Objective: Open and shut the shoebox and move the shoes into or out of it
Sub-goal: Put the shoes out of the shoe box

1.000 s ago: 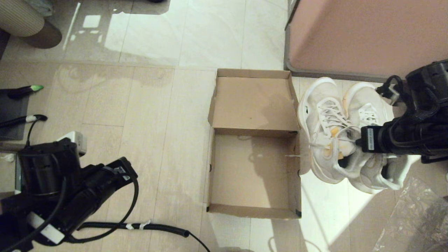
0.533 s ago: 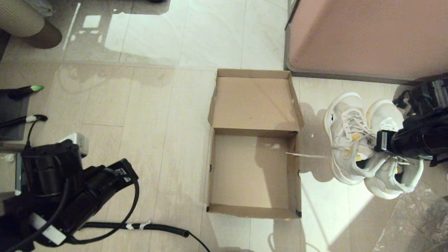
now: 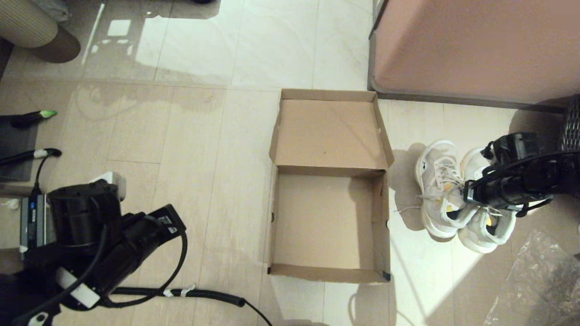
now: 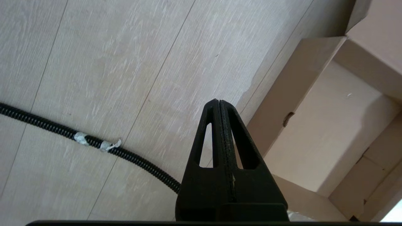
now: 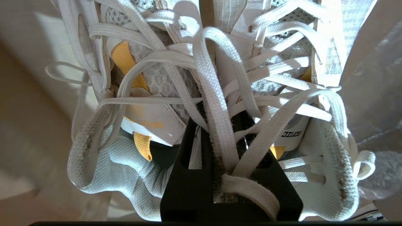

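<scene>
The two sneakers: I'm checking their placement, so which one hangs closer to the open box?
The robot's-left sneaker, whose loose lace trails toward the shoebox. The other sneaker hangs farther away, beside it under the right gripper.

The shoebox [image 3: 328, 185] is plain brown cardboard, nearly square, lying open on the floor with its hinged lid folded back flat on the far side; its tray holds nothing. The shoes [image 3: 460, 194], 2 white chunky sneakers with white laces and small yellow accents, hang side by side from the right gripper, above the floor just to the right of the box, toes pointing away, their laces loose and tangled.
</scene>
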